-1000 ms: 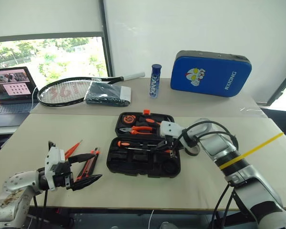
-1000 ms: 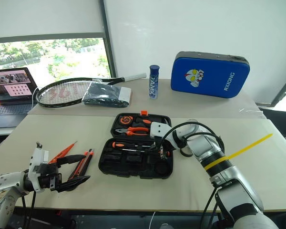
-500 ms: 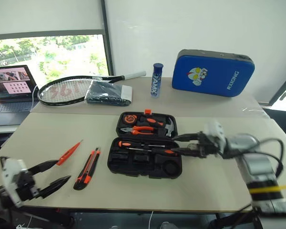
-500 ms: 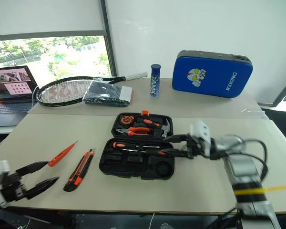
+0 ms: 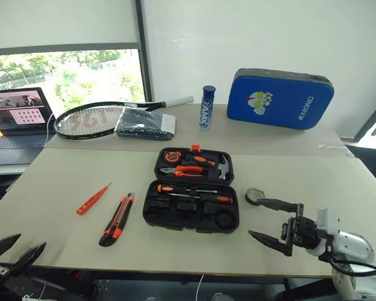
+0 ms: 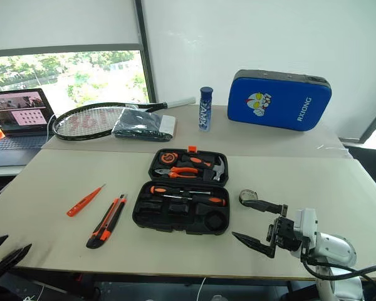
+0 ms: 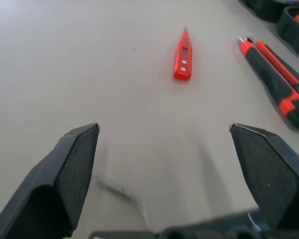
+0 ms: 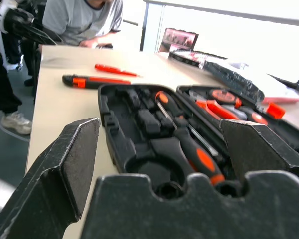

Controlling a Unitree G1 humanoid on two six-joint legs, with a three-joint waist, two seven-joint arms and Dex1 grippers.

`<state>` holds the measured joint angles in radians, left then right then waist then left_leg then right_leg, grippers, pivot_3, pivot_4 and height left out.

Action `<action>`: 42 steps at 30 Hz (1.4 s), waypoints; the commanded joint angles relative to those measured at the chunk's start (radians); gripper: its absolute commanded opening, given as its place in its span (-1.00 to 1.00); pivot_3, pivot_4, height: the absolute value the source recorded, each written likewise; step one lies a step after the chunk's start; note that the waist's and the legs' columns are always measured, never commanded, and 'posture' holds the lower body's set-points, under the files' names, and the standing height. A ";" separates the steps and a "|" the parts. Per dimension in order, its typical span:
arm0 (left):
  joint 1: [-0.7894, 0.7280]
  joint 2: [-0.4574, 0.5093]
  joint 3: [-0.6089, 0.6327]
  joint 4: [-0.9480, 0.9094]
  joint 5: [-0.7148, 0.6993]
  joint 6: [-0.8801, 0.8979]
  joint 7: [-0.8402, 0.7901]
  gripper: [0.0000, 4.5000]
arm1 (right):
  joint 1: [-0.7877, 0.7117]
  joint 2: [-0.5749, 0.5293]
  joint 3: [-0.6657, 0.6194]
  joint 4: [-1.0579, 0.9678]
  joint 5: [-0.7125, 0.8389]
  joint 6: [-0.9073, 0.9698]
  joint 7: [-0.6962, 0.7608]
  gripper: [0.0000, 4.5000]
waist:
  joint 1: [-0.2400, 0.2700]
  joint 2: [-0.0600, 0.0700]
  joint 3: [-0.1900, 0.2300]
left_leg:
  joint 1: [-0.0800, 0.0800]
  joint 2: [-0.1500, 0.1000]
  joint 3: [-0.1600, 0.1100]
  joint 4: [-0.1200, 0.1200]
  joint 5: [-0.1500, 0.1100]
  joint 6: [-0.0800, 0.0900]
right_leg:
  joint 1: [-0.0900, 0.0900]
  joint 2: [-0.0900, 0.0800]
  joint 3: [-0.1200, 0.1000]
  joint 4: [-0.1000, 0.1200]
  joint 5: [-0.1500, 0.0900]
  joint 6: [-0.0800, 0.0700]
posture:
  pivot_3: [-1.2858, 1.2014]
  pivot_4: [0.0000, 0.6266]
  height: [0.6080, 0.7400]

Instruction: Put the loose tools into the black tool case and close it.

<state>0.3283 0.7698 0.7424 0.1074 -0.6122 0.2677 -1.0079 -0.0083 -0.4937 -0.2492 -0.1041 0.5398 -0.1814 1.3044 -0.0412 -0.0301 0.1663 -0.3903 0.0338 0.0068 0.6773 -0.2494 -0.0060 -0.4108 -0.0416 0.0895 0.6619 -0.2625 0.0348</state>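
The black tool case (image 5: 151,209) lies open at mid-table, with two black-and-orange screwdrivers (image 5: 194,192) resting in its near half. Left of it on the table are the utility knife (image 5: 116,219) and, further left, the slim orange screwdriver (image 5: 92,199). The small black tape roll (image 5: 255,196) sits just right of the case. My right gripper (image 5: 272,221) hovers open and empty near the table's front right, its fingers pointing toward the case (image 8: 114,144). My left gripper (image 5: 12,254) is open and empty at the front left corner, facing the orange screwdriver (image 7: 183,55) and knife (image 7: 279,84).
Orange pliers, a tape measure and a hammer fill the case's far half (image 5: 192,164). On the rear table are a blue padded case (image 5: 279,98), a blue can (image 5: 206,106), a racket (image 5: 91,120), a dark pouch (image 5: 144,123) and a laptop (image 5: 15,119). A person (image 8: 82,20) sits beyond the table's left end.
My right gripper has opened and drawn back from the case toward the front right edge. My left gripper has pulled away from the knife to the front left corner.
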 commanded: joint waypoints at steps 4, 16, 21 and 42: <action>-0.296 0.215 -0.260 0.024 0.085 0.250 0.048 1.00 | -0.038 -0.019 0.062 -0.199 0.071 0.087 -0.082 0.98 | 0.000 -0.001 0.001 | 0.004 0.000 0.000 -0.001 0.000 0.000 | 0.004 0.000 0.000 -0.001 -0.002 0.003 | 0.03 -0.52 1.00; -0.815 0.220 -0.720 0.366 0.370 0.342 0.038 0.89 | -0.182 -0.137 0.200 -0.287 0.016 0.331 -0.212 1.00 | -0.001 -0.002 0.001 | -0.010 -0.001 -0.001 0.000 -0.001 0.000 | -0.011 0.001 0.000 0.002 0.001 -0.002 | 0.03 -0.52 1.00; -0.850 0.217 -0.758 0.400 0.393 0.349 -0.026 0.27 | -0.198 -0.157 0.199 -0.267 0.002 0.340 -0.215 1.00 | 0.005 -0.002 0.001 | -0.013 -0.002 -0.002 0.001 -0.001 0.000 | -0.012 0.001 0.000 0.002 0.001 -0.002 | 0.03 -0.52 1.00; -0.969 0.136 -0.780 0.074 0.240 0.028 -0.461 -0.81 | -0.023 -0.255 0.031 -0.267 0.026 0.337 -0.195 1.00 | 0.031 -0.004 0.002 | -0.015 -0.003 -0.003 0.004 -0.001 0.000 | -0.011 -0.001 -0.002 0.001 0.001 -0.001 | 0.03 -0.52 1.00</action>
<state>-0.5944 0.9256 0.0201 0.2609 -0.3571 0.2675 -1.4104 -0.0463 -0.7367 -0.1795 -0.3479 0.5385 0.1590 1.1083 -0.0101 -0.0339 0.1686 -0.4055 0.0309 0.0036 0.6813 -0.2499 -0.0061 -0.4210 -0.0421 0.0876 0.6630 -0.2613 0.0337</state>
